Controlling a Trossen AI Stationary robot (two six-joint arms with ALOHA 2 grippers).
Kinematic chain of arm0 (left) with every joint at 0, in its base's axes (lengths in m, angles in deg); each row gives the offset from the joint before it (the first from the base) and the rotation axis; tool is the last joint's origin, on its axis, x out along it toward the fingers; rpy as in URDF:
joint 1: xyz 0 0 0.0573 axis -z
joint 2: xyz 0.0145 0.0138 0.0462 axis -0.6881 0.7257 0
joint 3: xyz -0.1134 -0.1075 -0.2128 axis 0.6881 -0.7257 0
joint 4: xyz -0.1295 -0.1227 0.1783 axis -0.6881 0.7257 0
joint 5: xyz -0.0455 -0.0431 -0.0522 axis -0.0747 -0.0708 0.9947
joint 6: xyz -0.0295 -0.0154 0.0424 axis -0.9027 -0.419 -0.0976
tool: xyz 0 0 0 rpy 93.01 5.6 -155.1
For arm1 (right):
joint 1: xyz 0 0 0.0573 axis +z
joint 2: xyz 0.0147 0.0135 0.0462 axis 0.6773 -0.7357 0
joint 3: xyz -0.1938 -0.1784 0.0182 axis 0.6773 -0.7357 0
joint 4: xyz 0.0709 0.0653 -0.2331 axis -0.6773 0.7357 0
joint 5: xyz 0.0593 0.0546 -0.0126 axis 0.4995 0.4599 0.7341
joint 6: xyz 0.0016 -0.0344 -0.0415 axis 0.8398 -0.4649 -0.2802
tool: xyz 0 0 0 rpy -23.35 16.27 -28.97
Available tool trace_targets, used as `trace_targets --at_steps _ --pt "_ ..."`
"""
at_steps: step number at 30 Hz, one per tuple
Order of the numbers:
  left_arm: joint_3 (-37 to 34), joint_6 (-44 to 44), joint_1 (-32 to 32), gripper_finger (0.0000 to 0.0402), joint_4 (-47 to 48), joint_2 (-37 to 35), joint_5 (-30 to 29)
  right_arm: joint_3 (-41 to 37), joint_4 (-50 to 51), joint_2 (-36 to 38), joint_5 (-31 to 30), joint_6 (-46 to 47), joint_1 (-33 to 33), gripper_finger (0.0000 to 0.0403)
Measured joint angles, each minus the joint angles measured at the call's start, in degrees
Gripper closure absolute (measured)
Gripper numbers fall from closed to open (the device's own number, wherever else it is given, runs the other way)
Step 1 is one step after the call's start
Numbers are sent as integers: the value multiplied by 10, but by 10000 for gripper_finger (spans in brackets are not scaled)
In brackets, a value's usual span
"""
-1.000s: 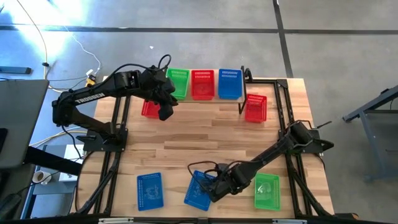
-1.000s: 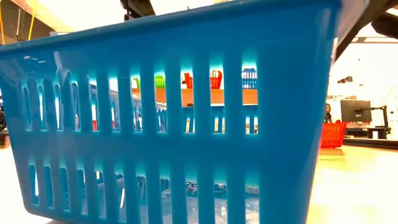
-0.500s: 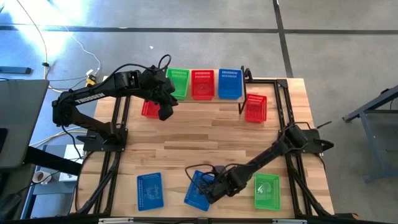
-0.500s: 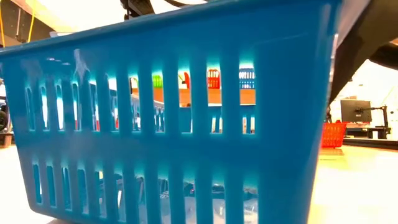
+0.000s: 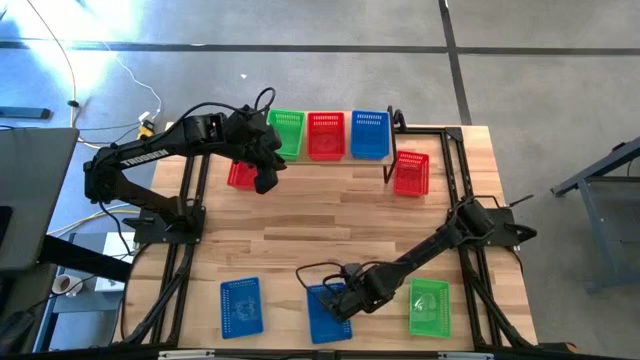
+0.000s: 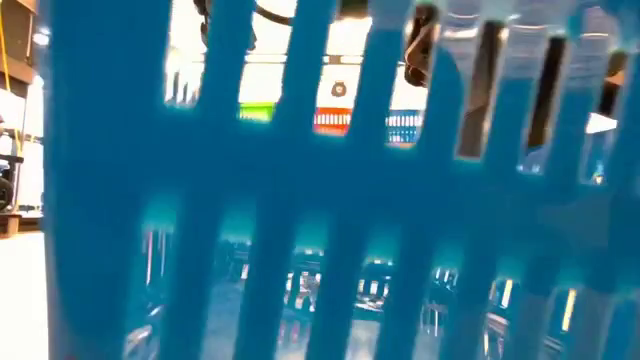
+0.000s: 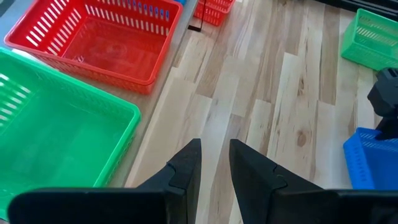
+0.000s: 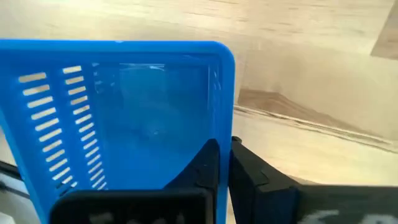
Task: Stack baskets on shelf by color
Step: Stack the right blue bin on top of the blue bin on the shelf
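Note:
Three baskets stand side by side on the shelf (image 5: pixel 345 159) at the far edge: green (image 5: pixel 288 133), red (image 5: pixel 326 135) and blue (image 5: pixel 369 135). Near the front edge sits a blue basket (image 5: pixel 330 314), with my right gripper (image 5: pixel 344 300) shut on its right wall. It fills the low view (image 6: pixel 320 200). My left gripper (image 5: pixel 266 180) hangs open in front of the shelf's left end, beside a red basket (image 5: pixel 238 176) on the table; nothing is between its fingers (image 7: pixel 214 146). My right gripper pinches the blue basket's right long wall (image 8: pixel 225 124) near its far corner, one finger (image 8: pixel 208 163) inside the basket and the other (image 8: pixel 249 171) outside. The fingers come from above, slanting in from the table's right. Whether the basket is clear of the table, I cannot tell.
Another blue basket (image 5: pixel 240 306) lies near the front edge to the left, a green one (image 5: pixel 430 306) to the right. A red basket (image 5: pixel 411 172) sits on the table right of the shelf. Bare wood lies across the table's middle (image 5: pixel 330 225).
My right gripper has sunk a little and shut on the blue basket's wall. The basket, which lay askew, has turned square to the table's front edge and come closer to that edge.

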Motion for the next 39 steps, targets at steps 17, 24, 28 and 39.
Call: trace_targets --at_steps 17,24,28,39 --pt "0 10 0 326 12 0 0 0 107 116 -128 -88 -11 402" --pt "0 11 0 326 14 0 0 0 182 193 -158 -163 -56 402" --pt "0 11 0 326 14 0 0 0 206 245 -174 -235 -101 402" --pt "0 20 0 326 13 0 -4 0 222 367 -164 -424 -273 403"
